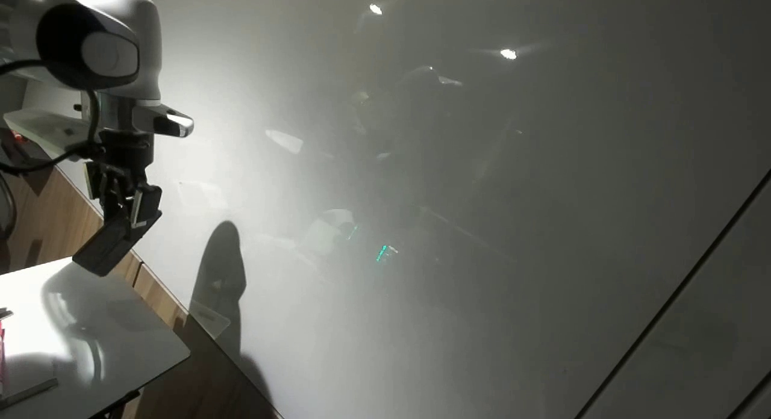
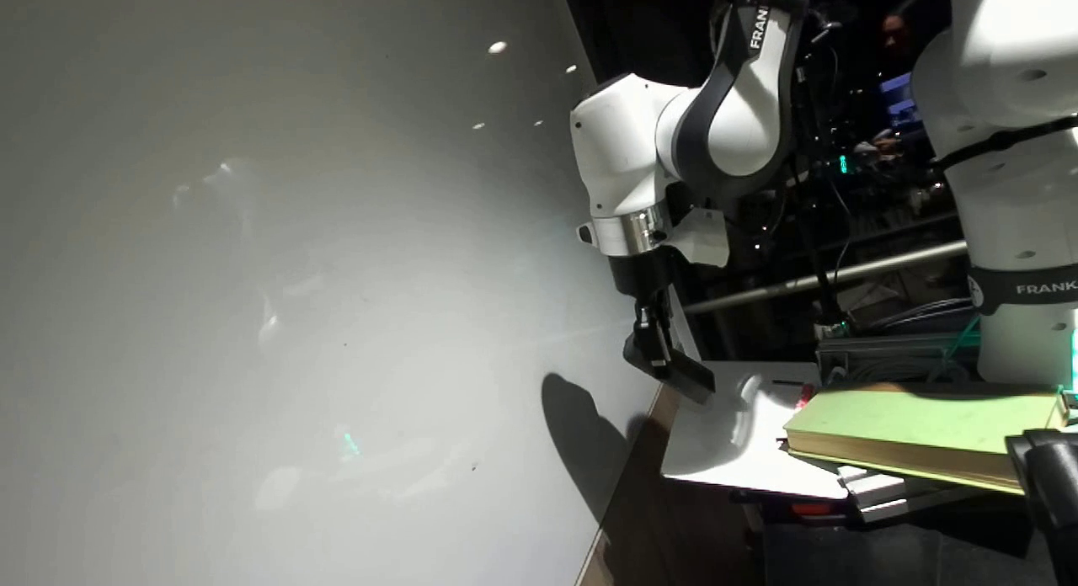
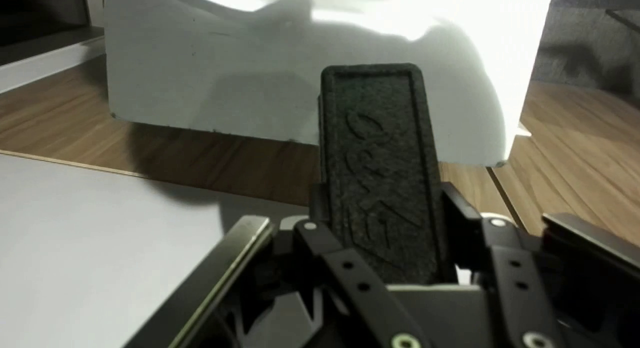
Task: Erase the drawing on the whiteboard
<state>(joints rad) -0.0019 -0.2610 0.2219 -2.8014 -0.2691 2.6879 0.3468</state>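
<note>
The large glossy whiteboard [image 1: 433,322] fills most of both exterior views, with bright reflections on it. No marker lines of the drawing show on it; the drawing is out of view or cannot be made out. A dark, flat, oblong eraser [image 3: 375,138] with embossed lettering points forward in the wrist view. My gripper [image 3: 387,208] is shut on its near end, one finger along each long side. In an exterior view the gripper [image 2: 654,342] hangs beside the board's edge, with the eraser [image 2: 686,377] slanting down above the small white table, apart from the board, its shadow on the board.
The small white table [image 2: 716,451] lies below the eraser, by the wood-grain strip [image 3: 240,160] along the whiteboard. A thick green book [image 2: 918,426] and a white Franka arm section [image 2: 1019,207] stand farther right. A black cable [image 1: 48,163] loops near the wrist.
</note>
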